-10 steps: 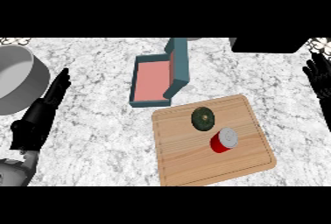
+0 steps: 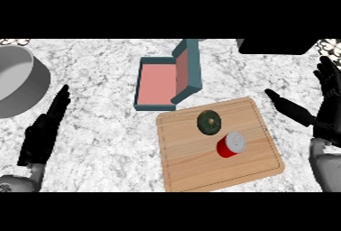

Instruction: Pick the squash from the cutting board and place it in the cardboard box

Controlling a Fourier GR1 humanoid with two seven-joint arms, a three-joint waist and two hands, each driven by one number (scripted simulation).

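My spread right hand (image 2: 328, 108) is beside the wooden cutting board (image 2: 200, 167); a red can (image 2: 230, 146) sits just beside the dark green round squash (image 2: 209, 122).

The squash (image 2: 209, 122) I am after is small, round and dark green, with a paler spot at its top centre. It sits on my wooden cutting board (image 2: 193, 167), toward the board's far edge and about midway between its left and right edges. The box (image 2: 168, 81) lies open on the counter just beyond the board's far left corner, teal outside, pink inside, its lid raised on the right side.
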